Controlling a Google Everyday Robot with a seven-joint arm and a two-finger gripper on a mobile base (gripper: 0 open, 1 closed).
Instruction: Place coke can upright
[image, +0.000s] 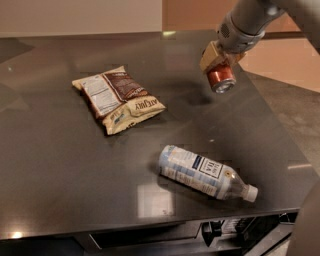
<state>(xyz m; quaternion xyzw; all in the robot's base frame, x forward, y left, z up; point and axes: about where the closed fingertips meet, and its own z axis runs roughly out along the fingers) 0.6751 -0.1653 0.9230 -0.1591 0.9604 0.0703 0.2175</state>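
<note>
Red can (221, 79): upper right of the frame, held in the gripper (218, 65) and, as far as we can tell, hanging clear of the table (60, 165).
Can tilt: not upright yet. The silver end faces us and points down toward the lower right, so the body is leaning.
Jaws: clamped on the can's upper part, tan fingers (208, 54) either side of it.
Why that grip: we reckon grabbing it around the body lets the wrist swing it vertical before it goes down.
Arm (245, 22): comes in from the top right corner, sloping down and left, with the wrist tipped over the can.
Bag (117, 97): flat at middle left, well apart from the can.
Bottle (205, 172): on its side at lower middle, cap toward the lower right, also well apart. Not our thing.
Next, our guess: finish the rotation, then lower it onto the bare dark patch below. If it's let go while tilted, it'll probably roll.
</note>
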